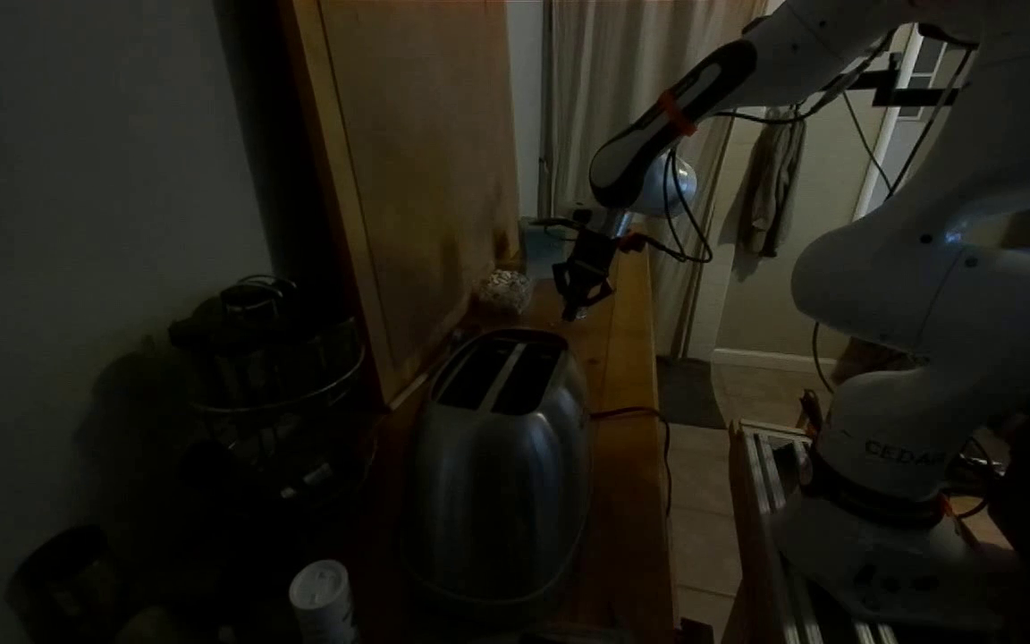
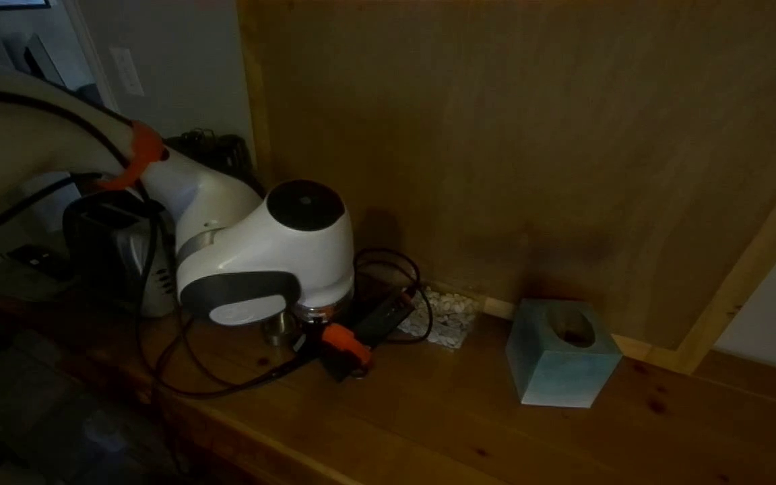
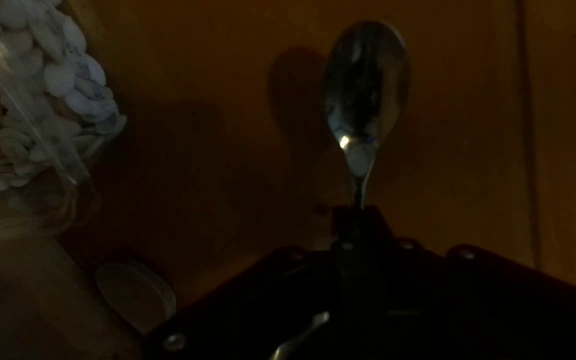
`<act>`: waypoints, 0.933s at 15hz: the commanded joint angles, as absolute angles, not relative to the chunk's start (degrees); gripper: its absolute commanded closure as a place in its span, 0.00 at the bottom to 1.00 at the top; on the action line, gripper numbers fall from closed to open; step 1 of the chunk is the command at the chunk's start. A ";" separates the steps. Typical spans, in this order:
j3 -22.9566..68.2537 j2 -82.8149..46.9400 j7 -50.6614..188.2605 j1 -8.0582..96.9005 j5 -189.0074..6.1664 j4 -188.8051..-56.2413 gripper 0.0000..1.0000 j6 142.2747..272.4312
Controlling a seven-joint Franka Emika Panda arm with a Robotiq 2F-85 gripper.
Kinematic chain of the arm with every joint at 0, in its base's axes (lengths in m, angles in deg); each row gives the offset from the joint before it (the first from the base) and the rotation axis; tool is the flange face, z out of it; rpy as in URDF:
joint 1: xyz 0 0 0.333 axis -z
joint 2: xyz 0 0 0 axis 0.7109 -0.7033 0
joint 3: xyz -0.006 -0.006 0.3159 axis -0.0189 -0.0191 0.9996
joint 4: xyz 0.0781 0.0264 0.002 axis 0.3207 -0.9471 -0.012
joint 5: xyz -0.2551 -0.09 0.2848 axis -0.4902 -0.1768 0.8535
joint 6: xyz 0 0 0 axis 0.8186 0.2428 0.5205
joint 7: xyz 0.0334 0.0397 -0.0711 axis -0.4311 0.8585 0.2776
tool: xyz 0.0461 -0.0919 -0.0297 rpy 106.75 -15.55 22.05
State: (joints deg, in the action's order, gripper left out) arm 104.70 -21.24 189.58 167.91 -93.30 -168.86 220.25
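Low Light Indoors

We see a tall wooden panel (image 2: 529, 135) behind a wooden counter (image 2: 428, 431), a grey wall (image 1: 95, 179), a pale curtain (image 1: 622, 72), a tiled floor (image 1: 701, 510) and, in the gloom, perhaps a window (image 1: 926, 59).

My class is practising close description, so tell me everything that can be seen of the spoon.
The spoon looks like shiny metal, with an oval bowl narrowing to a slim neck. In the wrist view the bowl points away from the dark fingers, which are closed on it below the neck. A pale patch shows at the neck; I cannot tell what it is. Its shadow falls beside the bowl on the wooden surface, so it seems raised. Most of the handle cannot be made out.
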 commanded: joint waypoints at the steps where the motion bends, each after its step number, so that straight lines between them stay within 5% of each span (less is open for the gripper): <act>1: 100.56 -19.78 187.74 162.99 -94.97 -167.29 0.60 218.58; 10: 103.89 -16.91 188.26 164.95 -92.29 -167.06 0.00 222.21; 14: 105.93 -18.71 189.19 166.66 -92.99 -166.77 0.00 222.55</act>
State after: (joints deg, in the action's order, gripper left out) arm 105.98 -18.70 189.18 166.70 -92.99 -166.77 222.56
